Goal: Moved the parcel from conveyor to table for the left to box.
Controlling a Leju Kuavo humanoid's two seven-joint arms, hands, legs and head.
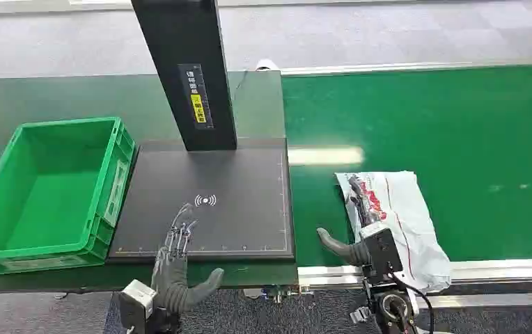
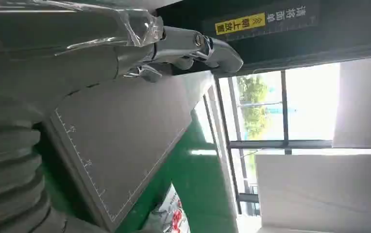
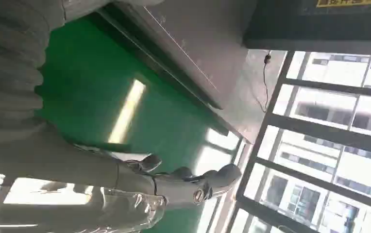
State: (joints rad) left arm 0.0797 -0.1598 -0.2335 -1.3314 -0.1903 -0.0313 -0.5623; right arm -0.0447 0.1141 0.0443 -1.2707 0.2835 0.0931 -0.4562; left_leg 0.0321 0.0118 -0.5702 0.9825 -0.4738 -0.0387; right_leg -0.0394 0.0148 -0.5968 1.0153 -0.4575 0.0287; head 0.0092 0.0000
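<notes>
White parcel (image 1: 397, 216), red-black print, maybe lettering; green crate (image 1: 47, 191); green conveyor (image 1: 458, 132).

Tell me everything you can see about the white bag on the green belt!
The parcel is a soft, crinkly white plastic bag with red and black printing near one end. It lies flat and rumpled on the green conveyor belt, close to the near edge, just beside the dark scanning pad. The right hand is over its left side, seemingly touching it, thumb out. The bag looks closed.
</notes>
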